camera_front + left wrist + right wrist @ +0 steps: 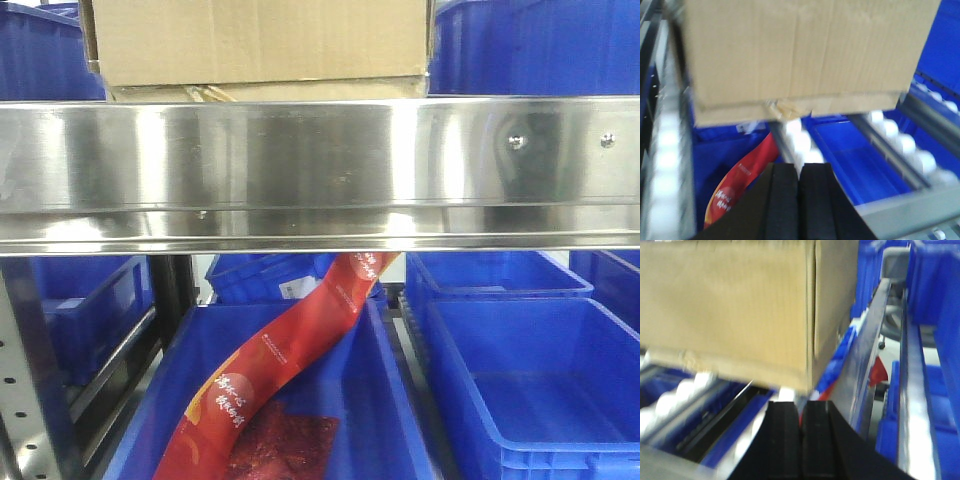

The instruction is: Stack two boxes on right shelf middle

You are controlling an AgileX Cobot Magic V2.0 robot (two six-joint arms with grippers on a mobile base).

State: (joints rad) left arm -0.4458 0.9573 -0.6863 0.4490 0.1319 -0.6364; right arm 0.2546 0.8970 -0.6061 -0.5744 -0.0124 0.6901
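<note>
You can see only the bottom part of the cardboard box (pixel 262 42) in the front view; its top is cut off by the picture edge. It sits on the steel shelf (pixel 320 170), toward the left, just behind the wide shiny front lip. You cannot tell from any view if there are two boxes or one.

Both wrist views are blurry. In the left wrist view, the left claw (pixel 799 200) has its two black pads pressed together with nothing between them, near the box's bottom edge. A scrap of yellowish tape (pixel 788 109) sticks to that edge. White rollers (pixel 900 142) run under the box. In the right wrist view, the right claw (pixel 800 440) is also pressed closed and holds nothing, just below the box's right corner.

Under the shelf you see blue plastic bins (pixel 530 390). A long red printed bag (pixel 285 370) leans up out of the left bin and its top is hidden behind the shelf lip. More blue bins stand far behind the box.
</note>
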